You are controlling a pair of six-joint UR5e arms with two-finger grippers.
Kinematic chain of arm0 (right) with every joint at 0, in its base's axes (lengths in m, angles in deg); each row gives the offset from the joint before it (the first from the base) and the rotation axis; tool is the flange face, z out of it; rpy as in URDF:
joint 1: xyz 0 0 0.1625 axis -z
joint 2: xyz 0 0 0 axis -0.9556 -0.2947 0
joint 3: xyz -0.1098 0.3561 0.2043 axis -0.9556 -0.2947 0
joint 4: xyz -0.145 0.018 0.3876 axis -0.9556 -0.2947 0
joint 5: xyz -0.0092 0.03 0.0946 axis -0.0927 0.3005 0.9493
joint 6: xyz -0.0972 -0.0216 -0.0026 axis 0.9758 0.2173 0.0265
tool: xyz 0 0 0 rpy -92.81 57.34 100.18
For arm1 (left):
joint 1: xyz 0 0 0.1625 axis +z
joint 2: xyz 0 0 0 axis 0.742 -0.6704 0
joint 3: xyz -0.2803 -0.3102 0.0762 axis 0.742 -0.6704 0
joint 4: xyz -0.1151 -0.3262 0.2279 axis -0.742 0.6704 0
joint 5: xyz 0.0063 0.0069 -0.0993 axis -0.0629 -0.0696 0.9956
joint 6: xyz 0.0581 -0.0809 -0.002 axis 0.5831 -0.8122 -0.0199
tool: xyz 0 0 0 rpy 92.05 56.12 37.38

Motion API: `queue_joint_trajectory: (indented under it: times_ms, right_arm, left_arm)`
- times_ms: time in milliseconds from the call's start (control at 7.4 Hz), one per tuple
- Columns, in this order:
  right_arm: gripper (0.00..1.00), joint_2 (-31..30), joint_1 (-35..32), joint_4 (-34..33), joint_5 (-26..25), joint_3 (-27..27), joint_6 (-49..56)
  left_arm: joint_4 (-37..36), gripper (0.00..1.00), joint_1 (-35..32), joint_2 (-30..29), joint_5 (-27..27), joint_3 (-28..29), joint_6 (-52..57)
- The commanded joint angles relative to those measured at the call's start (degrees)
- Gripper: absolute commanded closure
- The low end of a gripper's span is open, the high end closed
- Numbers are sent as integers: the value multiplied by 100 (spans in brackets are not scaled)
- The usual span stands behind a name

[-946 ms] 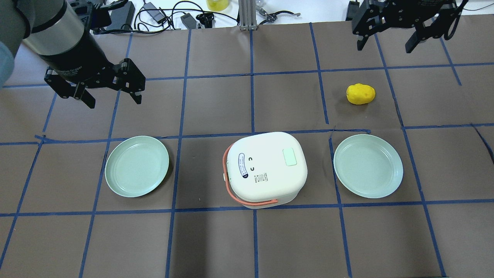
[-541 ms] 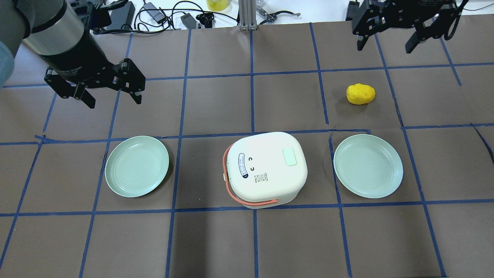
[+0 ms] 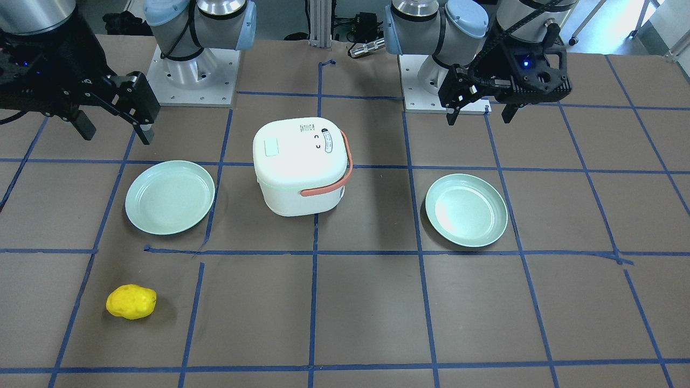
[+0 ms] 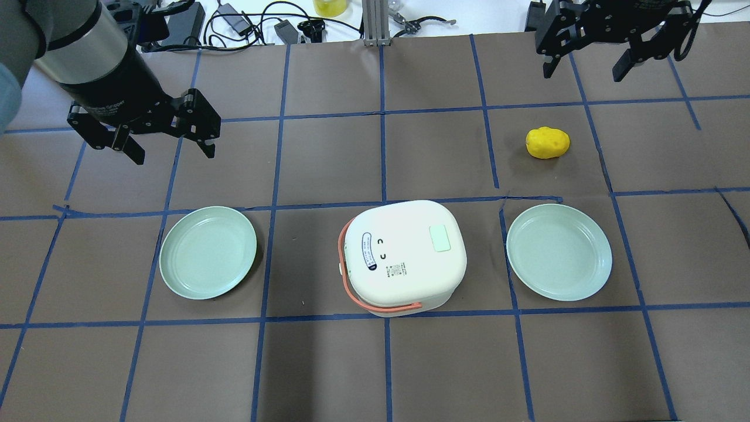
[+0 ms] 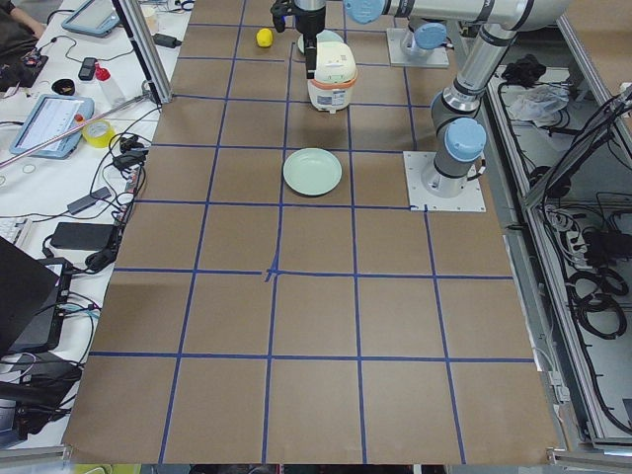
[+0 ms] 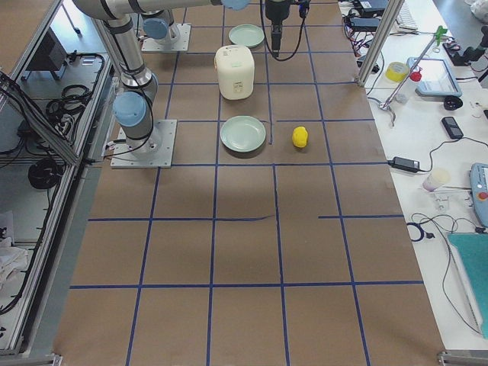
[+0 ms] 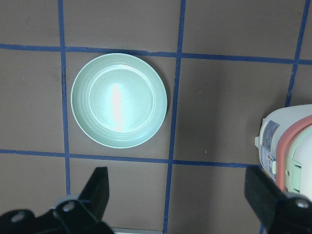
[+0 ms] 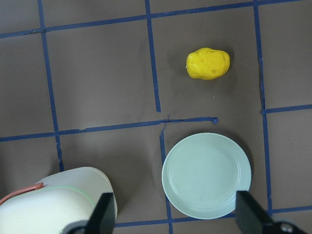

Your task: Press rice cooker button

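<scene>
The white rice cooker with an orange handle stands at the table's middle, lid shut. A pale green button sits on top of the lid and also shows in the front view. My left gripper is open and empty, hovering above the table behind the left plate, well left of the cooker. My right gripper is open and empty, high at the back right. The left wrist view shows the cooker's edge. The right wrist view shows its corner.
Two pale green plates lie either side of the cooker, one on the left and one on the right. A yellow potato-like object lies behind the right plate. Cables and tools lie along the far table edge.
</scene>
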Motion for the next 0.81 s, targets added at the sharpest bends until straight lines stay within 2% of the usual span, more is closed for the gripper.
queue_joint_trajectory:
  times_ms: [0, 135, 270, 541, 676]
  right_arm:
    - [48, -4, -156, 1, 58, 99, -40]
    - [71, -4, -262, 88, 102, 116, -49]
    - [89, 5, -446, 324, 94, 125, -67]
    - [99, 32, -789, 362, 120, 457, -425]
    - [100, 14, -955, 292, 112, 772, -497]
  left_arm:
    - [0, 0, 0, 0, 0, 0, -9]
    - [0, 0, 0, 0, 0, 0, -9]
    - [0, 0, 0, 0, 0, 0, 0]
    - [0, 0, 0, 0, 0, 0, 0]
    - [0, 0, 0, 0, 0, 0, 0]
